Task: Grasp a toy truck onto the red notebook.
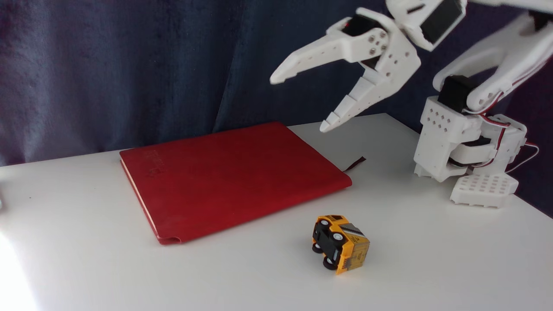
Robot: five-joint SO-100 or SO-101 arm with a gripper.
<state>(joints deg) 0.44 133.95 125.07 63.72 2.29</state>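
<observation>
Hand (300, 101) hung high over centre-right of tabletop (432, 242), fingers wide apart, empty. Toy truck (340, 243) lay tipped on side, wheels facing left, near-centre, just in front of red notebook (233, 177), not touching. Best approach: drop over truck, pinch across narrow body, avoid wheels. Arm upper links cropped at frame top; notebook lettering illegible.

One truck (340, 243), tipped on its side, four of its wheels showing. One notebook (233, 177), one ribbon (355, 164) sticking out of it. One table (432, 259). One curtain (129, 65) behind. My one arm (471, 129), my one pincer (300, 101) with two fingers, spread apart. That makes one of each kind.
</observation>
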